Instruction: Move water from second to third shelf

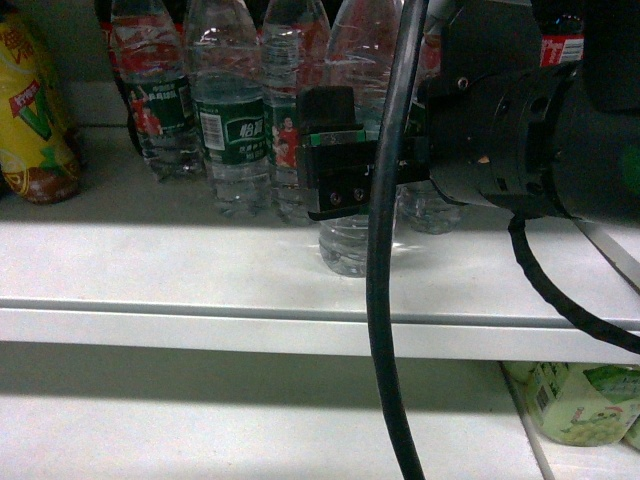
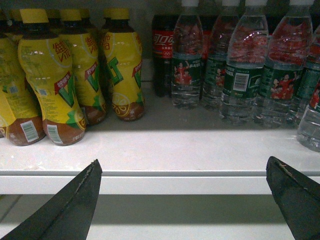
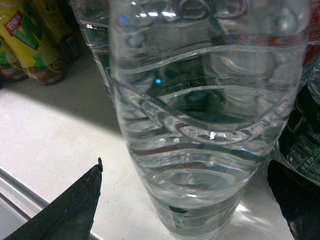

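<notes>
Clear water (image 3: 200,125) btwn spread right gripper (image 3: 185,200) fingers — near shelf (image 1: 200,300) edge, left gripper (image 2: 185,200) open too.

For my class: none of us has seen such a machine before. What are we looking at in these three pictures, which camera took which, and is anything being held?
This is a wheeled robot with two arms, facing shop shelves. The head picture looks forward: the right gripper reaches to a water bottle standing near the front of the shelf, ahead of the other water bottles. The right wrist picture shows that same bottle close up between the open fingers, so it is not yet gripped. The left wrist picture shows the left gripper open and empty, below yellow drink bottles, a cola bottle and more water.
</notes>
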You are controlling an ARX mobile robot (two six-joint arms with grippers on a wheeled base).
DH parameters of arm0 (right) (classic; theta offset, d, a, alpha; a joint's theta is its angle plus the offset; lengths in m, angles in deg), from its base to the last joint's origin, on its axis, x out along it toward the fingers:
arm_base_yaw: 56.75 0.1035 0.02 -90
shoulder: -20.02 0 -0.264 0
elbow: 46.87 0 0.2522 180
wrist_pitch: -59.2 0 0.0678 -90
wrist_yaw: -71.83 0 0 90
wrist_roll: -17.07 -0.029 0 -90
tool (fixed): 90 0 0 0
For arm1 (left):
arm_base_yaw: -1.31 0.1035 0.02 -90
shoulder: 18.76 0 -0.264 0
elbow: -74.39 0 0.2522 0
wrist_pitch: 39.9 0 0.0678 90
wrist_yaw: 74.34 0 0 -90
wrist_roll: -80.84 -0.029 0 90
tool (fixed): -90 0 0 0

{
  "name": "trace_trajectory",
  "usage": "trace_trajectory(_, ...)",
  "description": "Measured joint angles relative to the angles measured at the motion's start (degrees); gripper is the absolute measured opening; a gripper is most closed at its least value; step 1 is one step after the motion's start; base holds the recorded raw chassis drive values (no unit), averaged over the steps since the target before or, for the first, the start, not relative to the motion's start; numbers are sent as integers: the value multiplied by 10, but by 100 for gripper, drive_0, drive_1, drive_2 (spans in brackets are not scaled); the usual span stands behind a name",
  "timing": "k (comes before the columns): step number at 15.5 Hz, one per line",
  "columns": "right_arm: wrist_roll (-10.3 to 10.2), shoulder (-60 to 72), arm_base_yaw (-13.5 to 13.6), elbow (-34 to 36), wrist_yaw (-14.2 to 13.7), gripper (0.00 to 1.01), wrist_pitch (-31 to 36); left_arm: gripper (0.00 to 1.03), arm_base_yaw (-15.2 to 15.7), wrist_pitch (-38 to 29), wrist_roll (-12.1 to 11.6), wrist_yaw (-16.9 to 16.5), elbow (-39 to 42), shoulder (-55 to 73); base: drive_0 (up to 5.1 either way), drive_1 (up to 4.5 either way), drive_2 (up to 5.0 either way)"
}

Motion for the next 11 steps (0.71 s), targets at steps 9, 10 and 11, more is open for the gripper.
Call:
trace_trajectory(9,-28,76,12,-59,-38,98,33,98,0,0,0,0,0,0,0,0,0)
trace_trajectory(10,-30,76,12,-59,-41,98,35,98,0,0,0,0,0,0,0,0,0)
trace_trajectory(11,-30,77,15,-63,-47,91,36,98,0,0,0,0,0,0,0,0,0)
